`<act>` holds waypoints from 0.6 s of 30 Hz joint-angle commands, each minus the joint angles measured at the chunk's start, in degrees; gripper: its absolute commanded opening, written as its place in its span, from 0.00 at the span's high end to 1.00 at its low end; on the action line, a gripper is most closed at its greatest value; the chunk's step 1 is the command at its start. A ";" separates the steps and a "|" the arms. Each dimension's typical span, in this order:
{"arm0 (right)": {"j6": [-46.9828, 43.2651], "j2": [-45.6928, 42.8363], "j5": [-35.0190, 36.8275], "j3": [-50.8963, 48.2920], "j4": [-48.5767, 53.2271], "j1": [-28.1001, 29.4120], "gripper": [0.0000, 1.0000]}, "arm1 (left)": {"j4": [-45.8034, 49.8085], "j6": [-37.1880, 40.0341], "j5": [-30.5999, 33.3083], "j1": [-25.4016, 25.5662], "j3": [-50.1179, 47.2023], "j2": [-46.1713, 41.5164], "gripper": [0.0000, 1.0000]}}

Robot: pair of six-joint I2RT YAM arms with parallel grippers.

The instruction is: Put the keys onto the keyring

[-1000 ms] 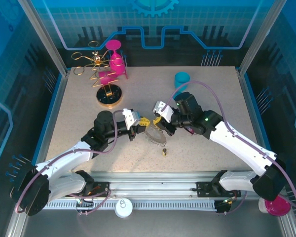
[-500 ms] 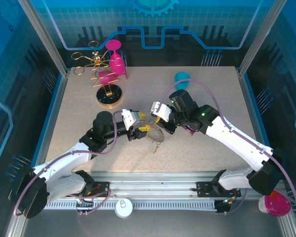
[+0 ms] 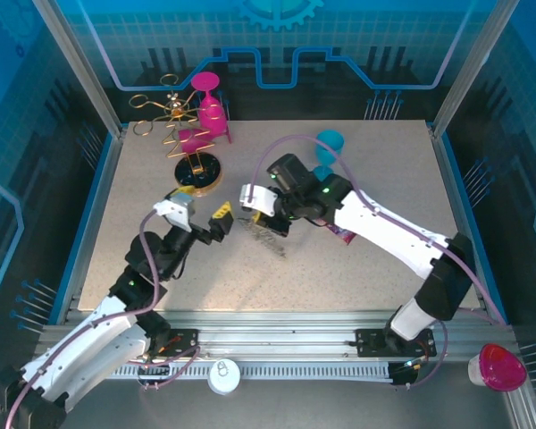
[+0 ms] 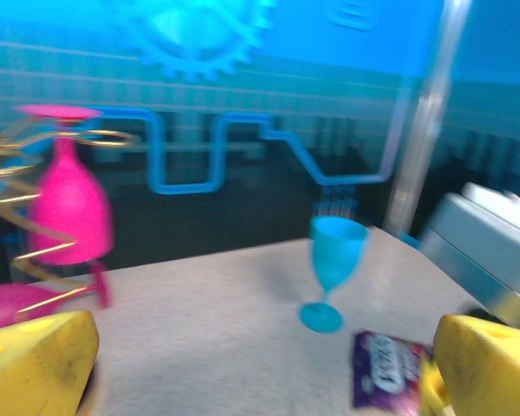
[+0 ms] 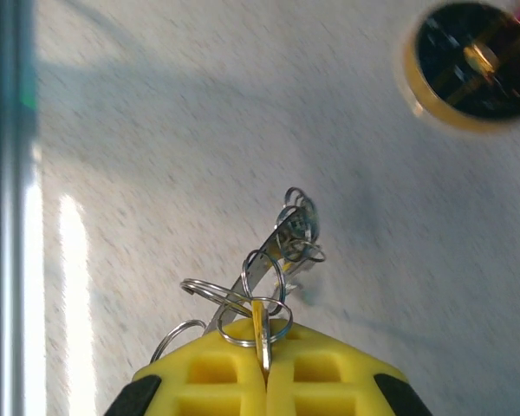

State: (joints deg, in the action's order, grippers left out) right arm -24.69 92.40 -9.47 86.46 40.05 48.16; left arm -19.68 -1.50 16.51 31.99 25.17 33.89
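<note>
**Right gripper** (image 5: 264, 357): jaws fully closed, yellow pads pressed flat together, clamped on the keyring (image 5: 273, 269). In the overhead view this gripper (image 3: 261, 216) is above the middle of the table (image 3: 384, 161).

**Keyring:** it shows as a bunch of linked silvery wire loops. In the wrist view its long axis runs straight out from the fingertips, leaning slightly right, and its free end points away from the gripper. From overhead the keyring (image 3: 268, 236) trails from the fingertips towards the near right. Whether its free end touches the table cannot be told. A flat silvery strip (image 5: 258, 264) lies along the same axis among the loops, and a thin yellow sliver (image 5: 258, 328) sits at the pad seam. Whether either is one of the keys cannot be told.

**Left gripper** (image 4: 260, 373): jaws spread wide with nothing between them. From overhead it (image 3: 216, 223) is just left of the right gripper, apart from the keyring.

**Surroundings:**
- Ahead of the left gripper, a blue goblet (image 4: 334, 269) stands upright.
- A purple packet (image 4: 386, 373) lies just inside its right finger (image 4: 485, 364).
- A pink goblet (image 4: 65, 199) hangs upside down on the gold stand (image 3: 196, 172), beyond its left finger (image 4: 35, 364).
- The stand's base (image 5: 472, 65) is well ahead and to the left of the right gripper.
</note>
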 commanded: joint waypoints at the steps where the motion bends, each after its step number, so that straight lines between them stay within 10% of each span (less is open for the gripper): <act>1: 6.41 2.41 -8.66 2.07 -8.51 2.03 1.00 | 6.04 -3.83 16.80 -0.53 2.97 -1.91 0.01; 7: 12.44 6.67 -5.05 -4.83 -19.22 1.53 1.00 | 9.08 -4.68 19.66 -1.79 5.17 -0.71 0.01; 18: -1.25 6.86 12.16 -14.73 -9.18 -3.73 1.00 | 11.02 -9.41 17.73 -4.56 4.84 5.24 0.01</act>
State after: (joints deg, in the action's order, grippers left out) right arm -21.21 100.36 -3.09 73.34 27.57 45.69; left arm -9.98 -8.49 33.69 28.18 28.49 38.17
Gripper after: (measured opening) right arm 0.054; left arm 0.989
